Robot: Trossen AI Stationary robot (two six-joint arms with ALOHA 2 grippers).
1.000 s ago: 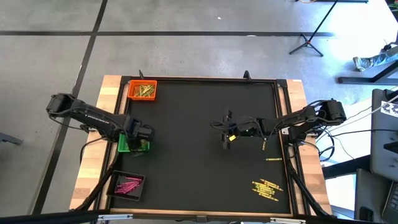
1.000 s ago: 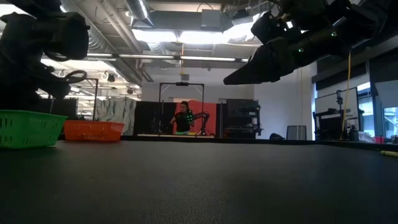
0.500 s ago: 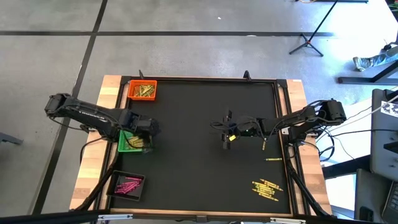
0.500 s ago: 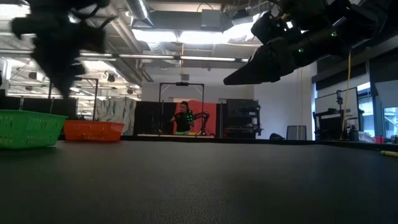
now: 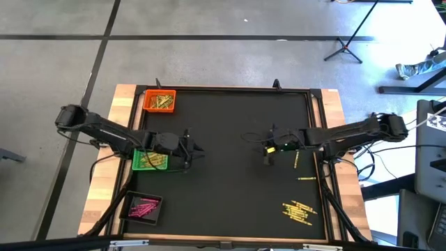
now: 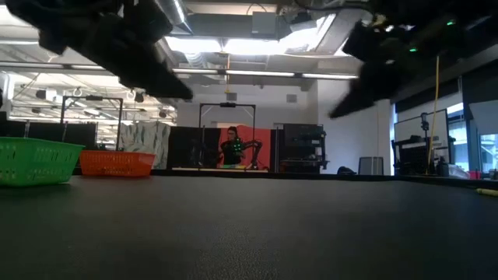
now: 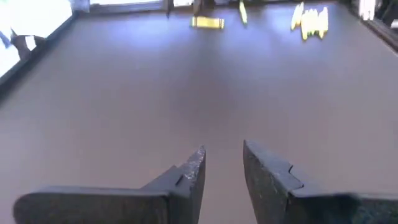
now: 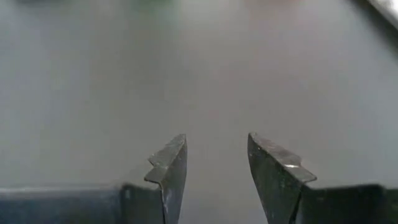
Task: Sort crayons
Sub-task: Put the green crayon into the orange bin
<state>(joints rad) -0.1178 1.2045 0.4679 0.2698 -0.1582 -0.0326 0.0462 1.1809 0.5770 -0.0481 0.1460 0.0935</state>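
My left gripper (image 5: 189, 155) spread and empty just right of the green tray (image 5: 148, 160), my right gripper (image 5: 268, 153) spread mid-table (image 5: 223, 202), empty, yellow crayons (image 5: 298, 211) loose at the table's right, near corner, 3 trays along the left edge

My left gripper (image 5: 189, 149) hangs over the table (image 5: 230, 181), just right of the middle mesh tray (image 5: 148, 160) on the left edge. Another tray (image 5: 159, 101) sits behind it, a third (image 5: 142, 206) in front. My right gripper (image 5: 266, 148) hovers right of centre, loose crayons (image 5: 297, 212) lying toward the front right corner.
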